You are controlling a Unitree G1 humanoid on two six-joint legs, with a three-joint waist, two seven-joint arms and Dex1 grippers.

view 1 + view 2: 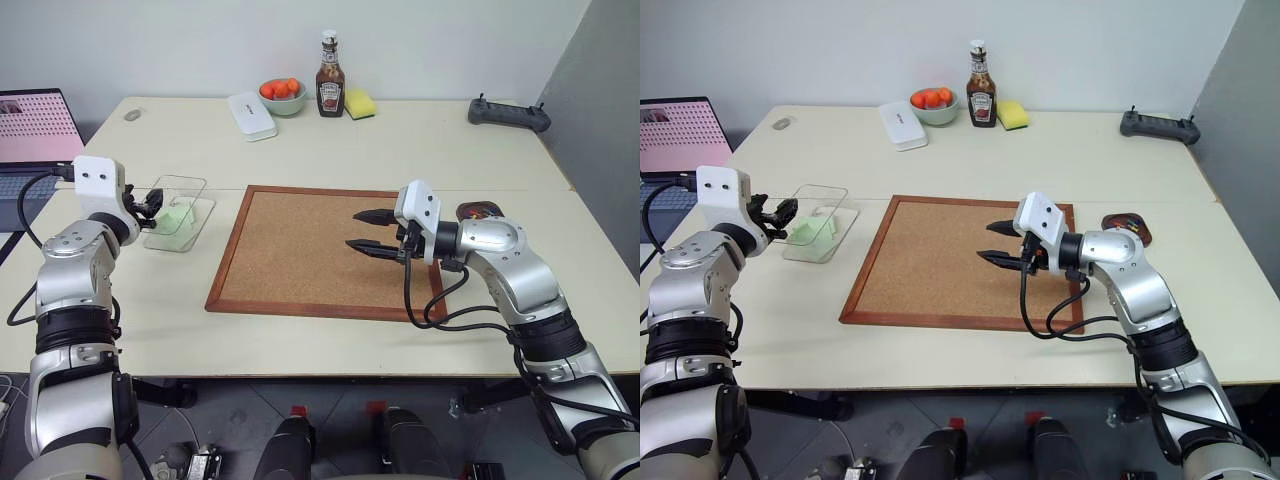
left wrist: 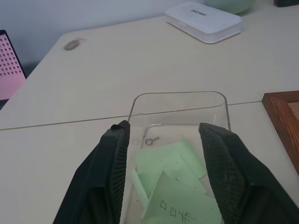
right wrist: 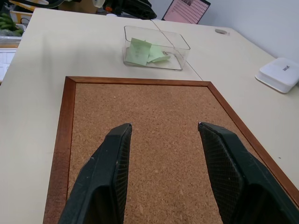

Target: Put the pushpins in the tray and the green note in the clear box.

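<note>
The clear box (image 2: 177, 94) stands on the table left of the cork board (image 1: 300, 250). Pale green note paper (image 2: 173, 172) lies inside it, folded and overlapping. My left gripper (image 2: 163, 127) is open at the box's near end, its fingers wide apart above the paper and gripping nothing. Over the right part of the cork board my right gripper (image 1: 355, 229) hangs open and empty, pointing left. The dark brown tray (image 1: 1127, 226) sits just beyond the board's right edge, partly hidden by my right arm. A speck of red shows in it; I cannot make out the pushpins.
A small metal hook (image 2: 150, 140) lies in the clear box. Along the back of the table are a white case (image 1: 251, 114), a bowl of orange fruit (image 1: 283, 95), a sauce bottle (image 1: 330, 88), a yellow sponge (image 1: 360, 103) and a black controller (image 1: 509, 115). A laptop (image 1: 35, 130) sits far left.
</note>
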